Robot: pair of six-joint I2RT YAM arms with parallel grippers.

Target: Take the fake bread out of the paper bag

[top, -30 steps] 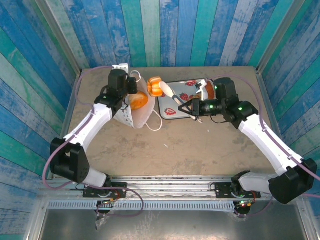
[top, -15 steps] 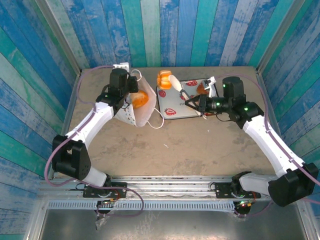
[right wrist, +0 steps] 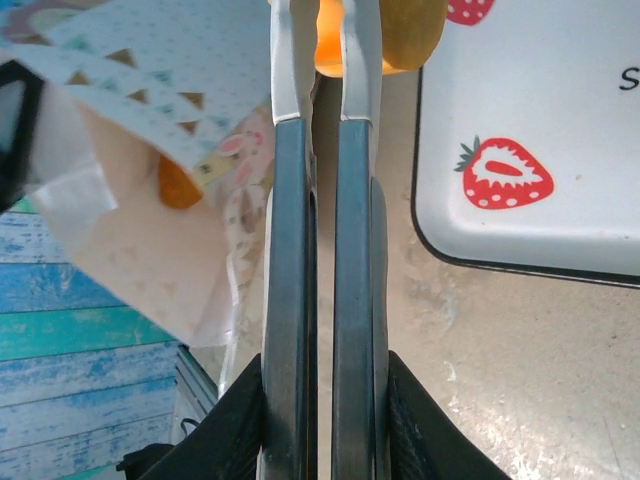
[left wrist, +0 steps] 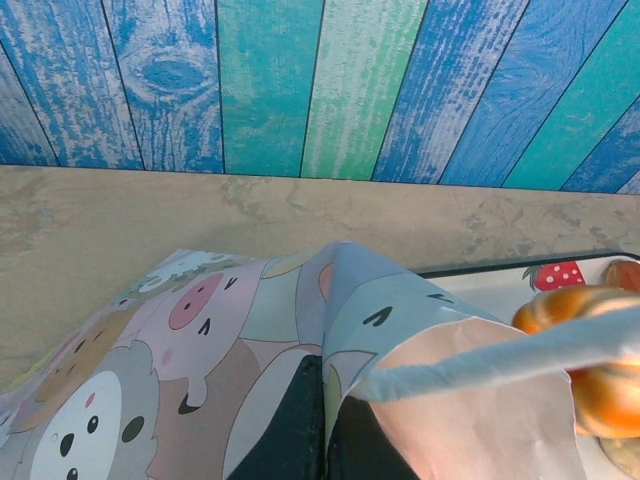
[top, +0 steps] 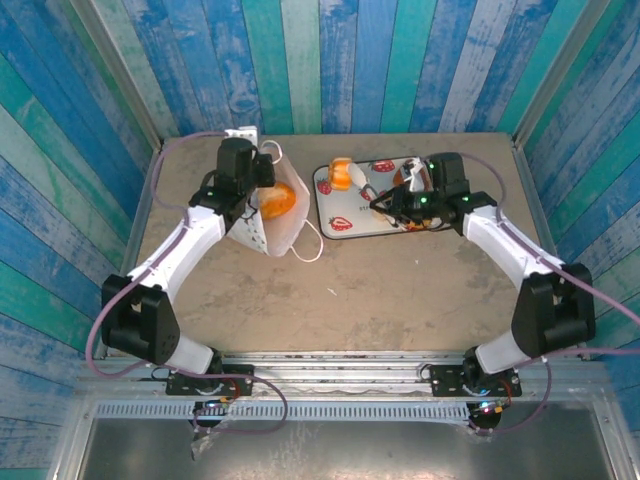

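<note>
Right gripper (top: 377,206), bread (top: 341,175) now over tray (top: 330,206)

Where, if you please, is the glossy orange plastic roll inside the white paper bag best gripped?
Pinch the glossy orange plastic roll across its exposed rounded top, coming from above on the strawberry-print tray side: the white paper bag's mouth gapes that way.

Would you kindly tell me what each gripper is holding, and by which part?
The left gripper pinches the paper bag by its rim. The right gripper holds a pair of tongs by the handles, their tips pinching an orange fake bread piece.
</note>
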